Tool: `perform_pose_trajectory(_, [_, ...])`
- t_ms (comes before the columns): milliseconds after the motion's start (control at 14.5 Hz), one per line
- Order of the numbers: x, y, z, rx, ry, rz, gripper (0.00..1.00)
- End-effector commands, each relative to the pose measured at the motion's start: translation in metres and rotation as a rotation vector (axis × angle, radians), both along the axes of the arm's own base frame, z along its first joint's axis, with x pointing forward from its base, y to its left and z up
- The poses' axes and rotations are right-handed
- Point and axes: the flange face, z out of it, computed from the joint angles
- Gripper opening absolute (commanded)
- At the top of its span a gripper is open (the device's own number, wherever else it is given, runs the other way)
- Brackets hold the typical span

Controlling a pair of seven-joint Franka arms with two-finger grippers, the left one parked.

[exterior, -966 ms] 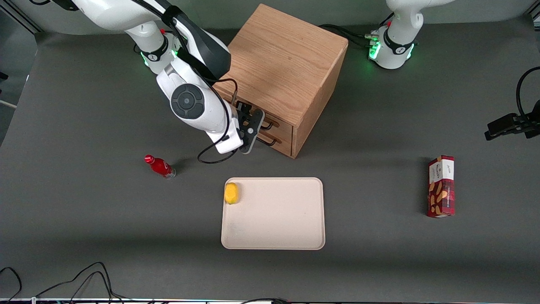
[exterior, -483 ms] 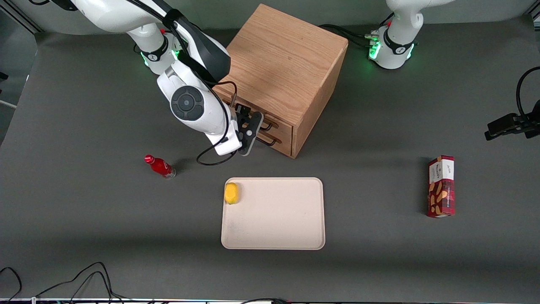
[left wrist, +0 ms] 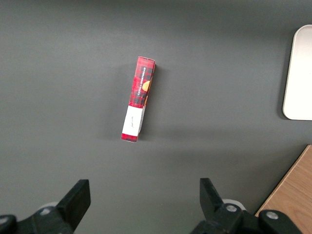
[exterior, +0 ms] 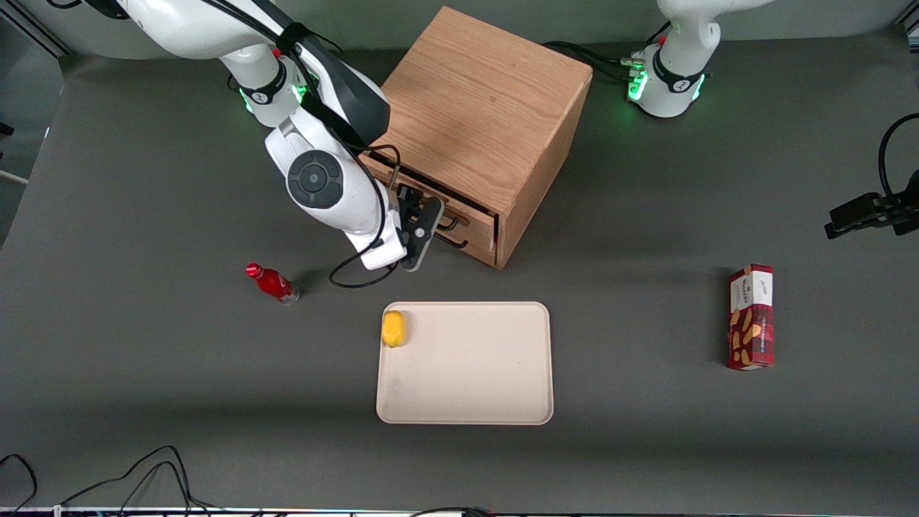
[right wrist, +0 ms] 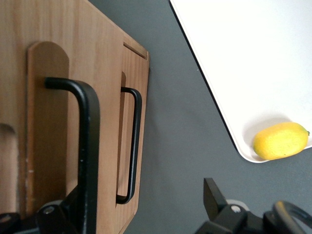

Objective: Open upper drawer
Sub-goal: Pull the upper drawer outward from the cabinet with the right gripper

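A dark grey surface [exterior: 143,179] carries everything here, with loose black cables [exterior: 143,474] trailing at its edge nearest the front camera. A light oak cabinet [exterior: 481,108] stands in the middle of the part farthest from that camera, its drawer fronts turned at an angle toward the working arm's end. The upper drawer [exterior: 431,192] sits slightly pulled out from the cabinet face, a thin dark gap showing above its front, with the lower drawer [exterior: 470,244] just beneath it. The gripper [exterior: 422,224] is at the drawer fronts, and its fingers [right wrist: 73,204] are open around the upper drawer's black bar handle [right wrist: 87,141], which runs between them in the right wrist view; the lower drawer's matching handle [right wrist: 134,146] shows just beside it. Nearer the front camera lies a cream tray [exterior: 474,380], and a yellow lemon [exterior: 393,328] rests in its corner nearest the cabinet. A small red bottle [exterior: 271,283] lies on its side toward the working arm's end, well apart from the tray. A red snack box [exterior: 751,317] lies flat toward the parked arm's end.
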Motion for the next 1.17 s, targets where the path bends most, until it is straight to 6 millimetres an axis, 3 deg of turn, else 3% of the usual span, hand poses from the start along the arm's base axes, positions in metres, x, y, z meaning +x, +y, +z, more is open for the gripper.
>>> perform_pose_trajectory(0, [0.009,-0.008,-0.004,0.003,-0.017,0.009,1.0])
perform_pose_trajectory(414, [0.025,-0.02,-0.008,-0.003,-0.034,0.004,1.0])
perform_pose_trajectory(621, [0.035,-0.021,0.005,0.019,-0.068,0.043,1.0])
perform_pose_trajectory(1103, [0.065,-0.05,0.011,0.027,-0.098,0.022,1.0])
